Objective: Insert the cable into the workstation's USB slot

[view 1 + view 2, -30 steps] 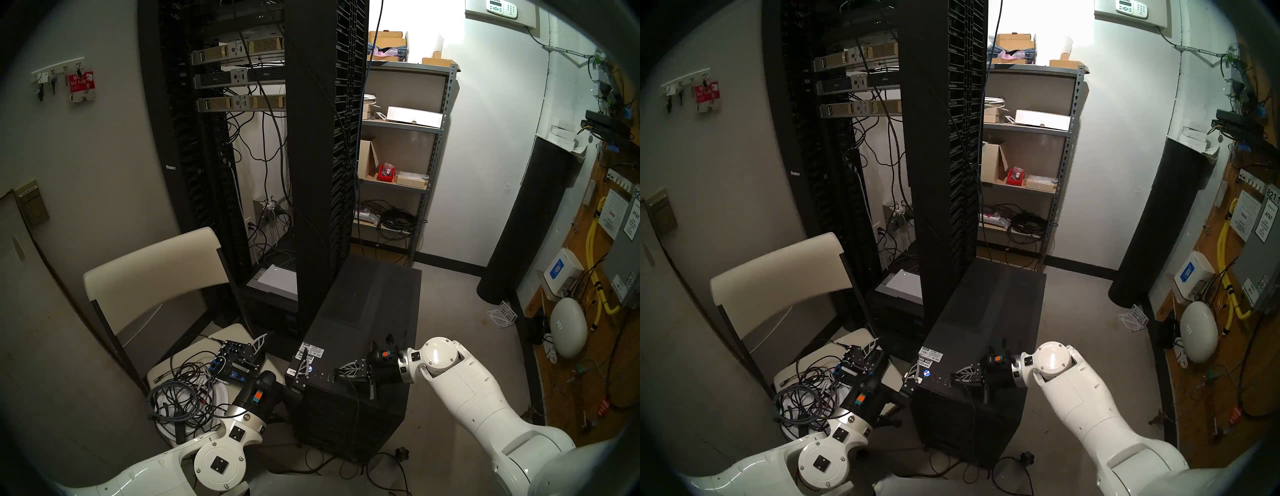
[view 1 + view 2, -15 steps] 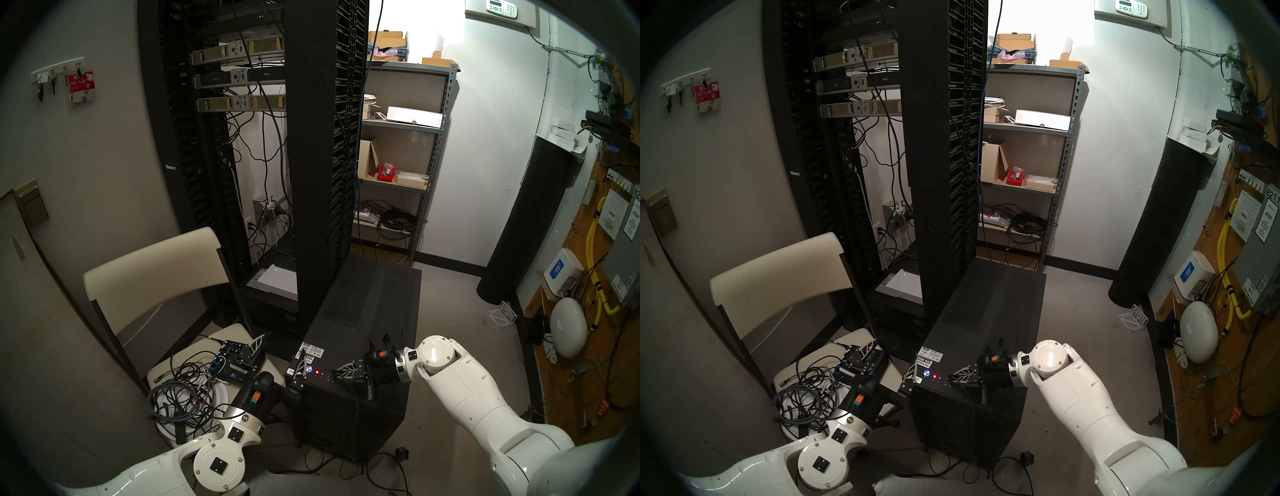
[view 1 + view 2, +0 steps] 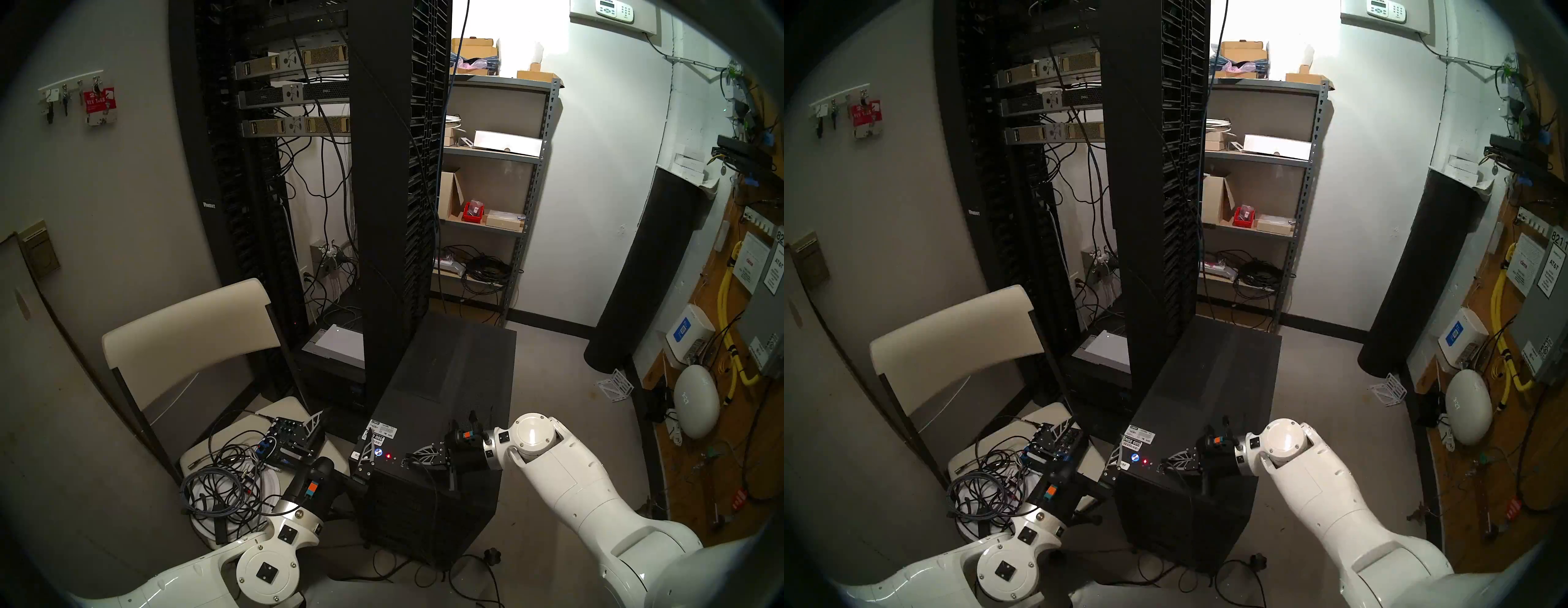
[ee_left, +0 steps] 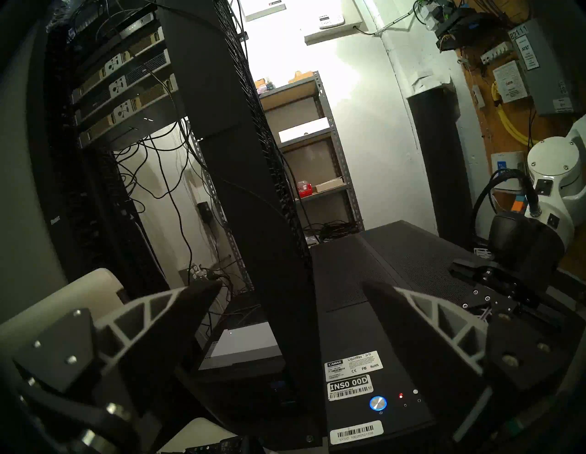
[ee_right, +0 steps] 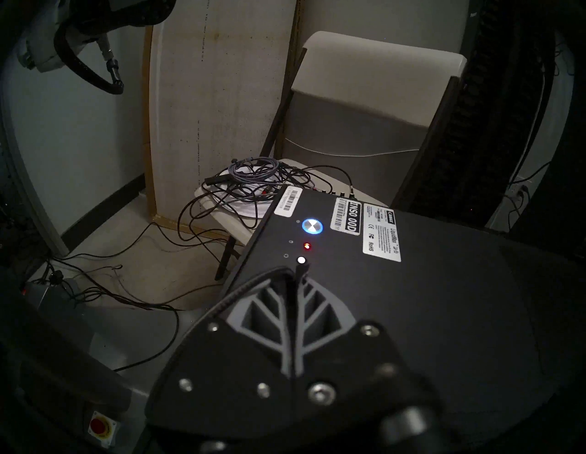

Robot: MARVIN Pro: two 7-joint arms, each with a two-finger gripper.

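Observation:
The workstation (image 3: 458, 373) is a black tower on the floor with white barcode stickers, a lit blue button (image 5: 312, 226) and a red light (image 5: 306, 246) on its top front. My right gripper (image 3: 409, 457) lies low over that front strip, shut on the cable's plug, whose dark tip pokes out between the fingers (image 5: 320, 304). The thin black cable (image 3: 437, 496) hangs from it down the tower's front. The USB slot is hidden under the fingers. My left gripper (image 3: 343, 431) stands open, straddling the tower's front left corner, holding nothing.
A tall black server rack (image 3: 382, 212) stands right behind the tower. A cream folding chair (image 3: 186, 331) on the left carries a small audio mixer (image 3: 284, 441) and tangled cords (image 3: 220, 479). Loose wires lie on the floor (image 5: 133, 301). A metal shelf (image 3: 530, 191) is at the back.
The right gripper has barely moved and is still over the USB ports. The red light has come on. The left arm has barely moved.

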